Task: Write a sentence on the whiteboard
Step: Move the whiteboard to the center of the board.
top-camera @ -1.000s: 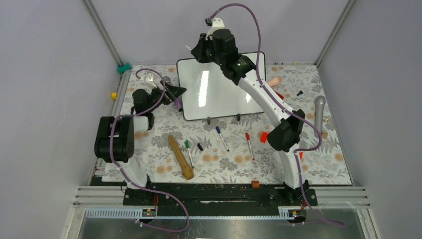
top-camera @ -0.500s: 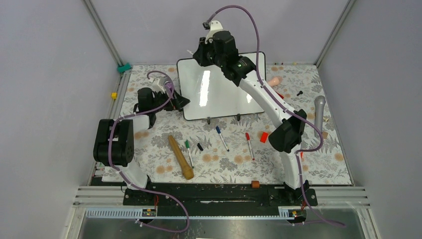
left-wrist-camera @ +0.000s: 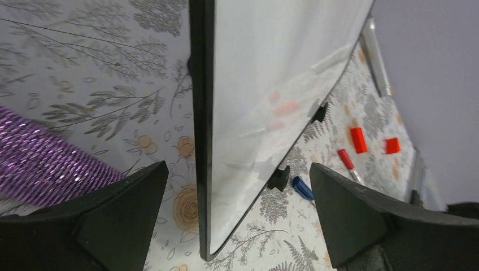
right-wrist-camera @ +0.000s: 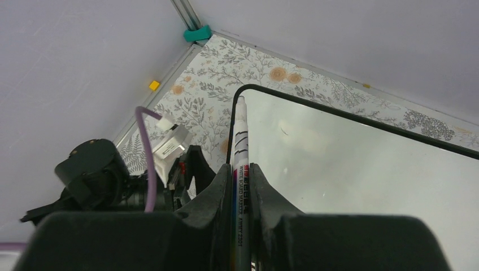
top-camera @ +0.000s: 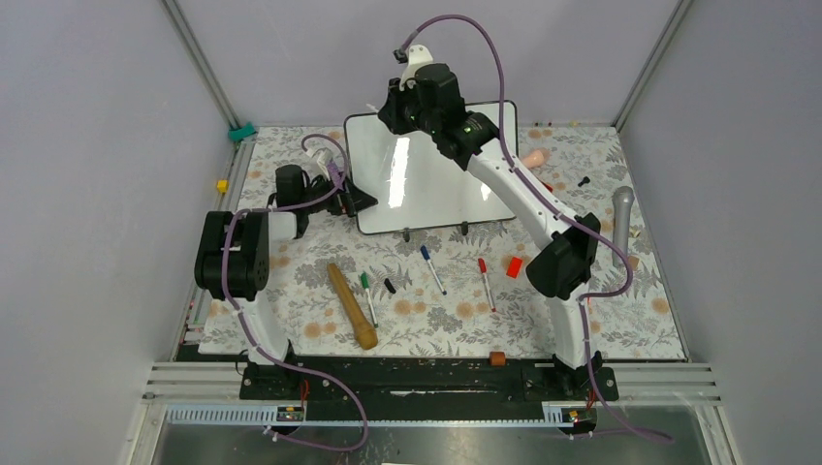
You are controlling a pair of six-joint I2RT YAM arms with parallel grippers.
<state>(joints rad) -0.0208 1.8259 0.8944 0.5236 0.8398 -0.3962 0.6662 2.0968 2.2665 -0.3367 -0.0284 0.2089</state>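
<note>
The whiteboard (top-camera: pixel 431 179) stands tilted at the back of the table, its glossy face showing only glare. The sentence is out of view. My left gripper (top-camera: pixel 361 201) is open at the board's lower left edge. In the left wrist view the black frame (left-wrist-camera: pixel 200 141) runs between the wide-apart fingers (left-wrist-camera: pixel 118 214) without touching them. My right gripper (top-camera: pixel 388 102) hangs over the board's top left corner, shut on a white marker (right-wrist-camera: pixel 240 149). The marker's tip points at the frame's corner (right-wrist-camera: pixel 243 90); whether it touches, I cannot tell.
On the flowered cloth in front of the board lie a blue marker (top-camera: pixel 431 268), a red marker (top-camera: pixel 486 283), a green marker (top-camera: pixel 368 295) and a wooden stick (top-camera: pixel 351 305). A red block (top-camera: pixel 514 266) and a grey microphone (top-camera: pixel 621 225) sit to the right.
My left gripper has come down and now straddles the board's left edge. The right gripper with the marker has shifted only slightly over the top left corner.
</note>
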